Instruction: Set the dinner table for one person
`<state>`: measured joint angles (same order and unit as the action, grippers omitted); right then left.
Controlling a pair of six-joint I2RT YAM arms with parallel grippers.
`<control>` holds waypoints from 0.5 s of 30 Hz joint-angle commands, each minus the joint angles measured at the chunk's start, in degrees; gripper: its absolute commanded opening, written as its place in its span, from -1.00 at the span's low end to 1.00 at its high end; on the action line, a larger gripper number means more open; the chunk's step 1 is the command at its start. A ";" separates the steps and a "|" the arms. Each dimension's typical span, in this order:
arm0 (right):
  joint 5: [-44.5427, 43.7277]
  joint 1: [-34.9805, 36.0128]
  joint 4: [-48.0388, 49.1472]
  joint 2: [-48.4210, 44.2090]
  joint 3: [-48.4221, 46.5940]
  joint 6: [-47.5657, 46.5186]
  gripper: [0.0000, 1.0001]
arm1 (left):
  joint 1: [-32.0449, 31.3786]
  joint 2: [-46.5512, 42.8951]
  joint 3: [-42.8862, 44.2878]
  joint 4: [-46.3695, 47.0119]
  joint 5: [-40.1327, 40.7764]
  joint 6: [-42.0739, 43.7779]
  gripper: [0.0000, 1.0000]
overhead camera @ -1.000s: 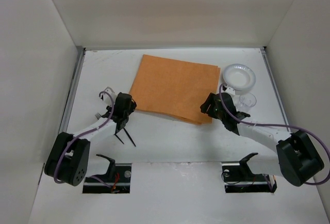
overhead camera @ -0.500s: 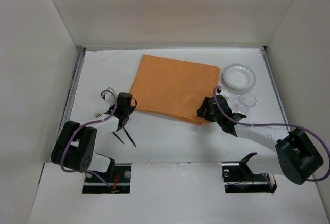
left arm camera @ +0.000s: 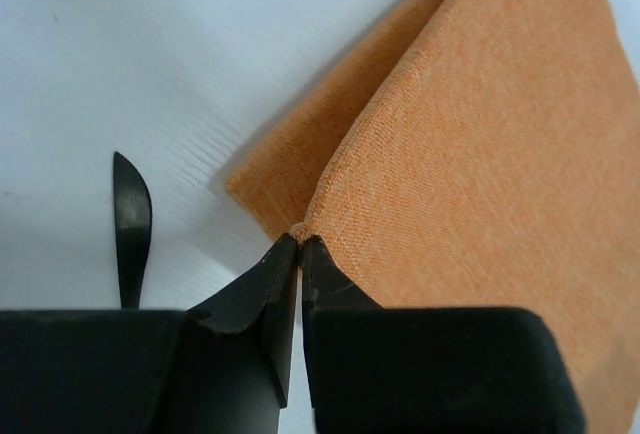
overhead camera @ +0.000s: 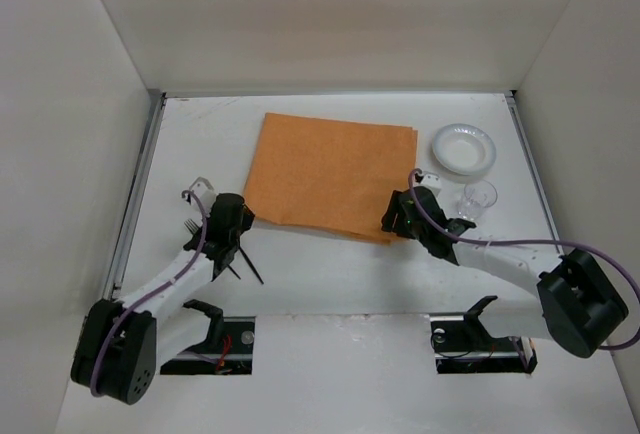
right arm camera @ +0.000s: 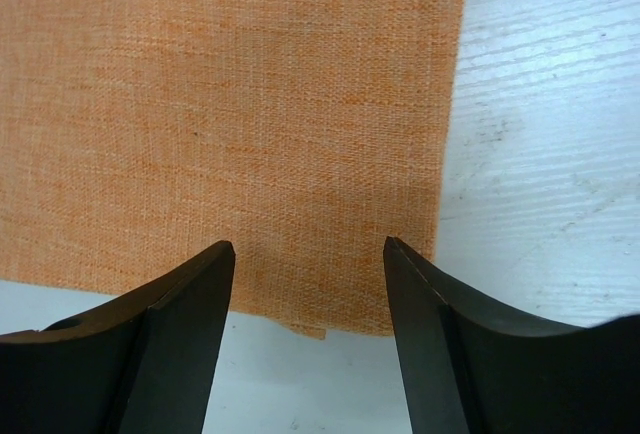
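We see a matte white rectangular desk (overhead camera: 330,279) closed in by plain white walls (overhead camera: 330,24), with a thin grey metal rail (overhead camera: 138,189) along its left edge. It fills the whole floor of the enclosure, and the two arm bases stand at its near edge. An orange rectangular cloth placemat (overhead camera: 335,174) lies slightly askew across the middle of the desk, towards the far side.

At the far right, a small round white plate (overhead camera: 464,148) sits just beside the placemat's right edge. A clear glass cup (overhead camera: 479,197) stands upright just nearer than the plate; we cannot tell whether it holds anything. Thin black cutlery pieces (overhead camera: 252,270) lie on the desk by the left arm, and the left wrist view shows a black blade tip (left arm camera: 130,219) flat on the white surface.

The left arm reaches low and forward. Its left claw (overhead camera: 243,216) is pinched together on the placemat's near left corner (left arm camera: 298,244), where the upper layer of cloth rises off the layer below. The right arm stretches in from the right. Its right claw (overhead camera: 390,218) sits at the placemat's near right corner with its fingers spread apart (right arm camera: 308,246), straddling the cloth's near edge and gripping nothing.
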<state>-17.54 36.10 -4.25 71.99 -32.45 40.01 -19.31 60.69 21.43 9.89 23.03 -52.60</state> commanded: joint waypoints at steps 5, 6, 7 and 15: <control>-3.82 -0.46 -4.10 -0.80 -3.32 -1.78 0.37 | -1.47 -12.50 -2.01 -12.60 4.47 -1.01 -0.79; -4.08 -0.46 -4.27 -0.27 -3.41 -1.78 0.37 | -1.91 -15.22 -2.09 -13.57 5.88 -0.84 -0.74; -4.43 -0.46 -4.27 0.34 -3.41 -1.52 0.36 | -2.35 -17.25 -2.01 -14.28 6.93 -0.40 -0.65; -3.91 -0.46 -6.02 3.78 -3.94 -0.20 0.33 | -8.58 -9.48 3.17 -8.25 5.72 1.71 -0.35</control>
<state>-20.29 35.97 -8.60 75.26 -34.11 39.27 -24.99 46.15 21.37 -2.44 29.19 -52.27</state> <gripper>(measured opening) 0.669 0.324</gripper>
